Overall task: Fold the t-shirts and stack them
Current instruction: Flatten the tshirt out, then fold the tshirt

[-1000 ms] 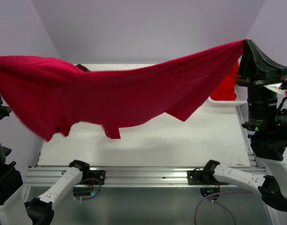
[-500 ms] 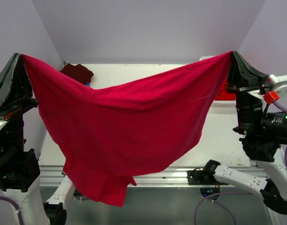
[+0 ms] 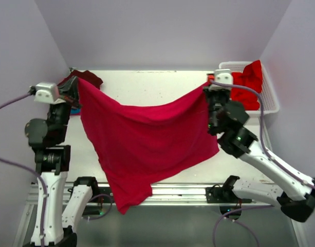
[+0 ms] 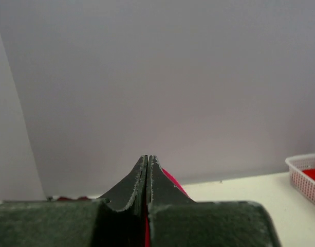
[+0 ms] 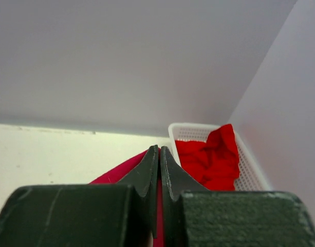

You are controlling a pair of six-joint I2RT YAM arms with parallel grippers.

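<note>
Desk: Hem first. Where does the shirt [image 3: 147, 134] sit at the near edge?

Me: Its low tip hangs past the near edge of the table [image 3: 147, 85], in front of the rail [image 3: 178, 191] between the arm bases. The rest is off the table, slung between my two arms and sagging in the middle.

Desk: Grips?

Me: Left gripper [image 3: 74, 88] is clamped on one top corner near the left edge. Its wrist view shows the jaws pressed together with a sliver of red cloth between them. Right gripper [image 3: 209, 92] pinches the other corner the same way, toward the right edge. Both corners sit at about the same height, I'd say.

Desk: So how do you lay it down?

Me: I read the step as spreading it flat for the fold. I'd carry both corners toward the far edge together, so the hanging tip drags up onto the table rather than catching on the rail. Then I'd lower evenly with the top edge taut, spreading the arms a touch to take out the sag, or it may land creased.

Desk: Anything in the way back there?

Me: Maroon shirt [image 3: 88, 78] lies at the far left corner, just behind the left gripper, so I'd stop short of it. Basket [image 3: 271, 95] at the far right corner holds a red shirt [image 3: 247, 82], beside the right gripper.
</note>
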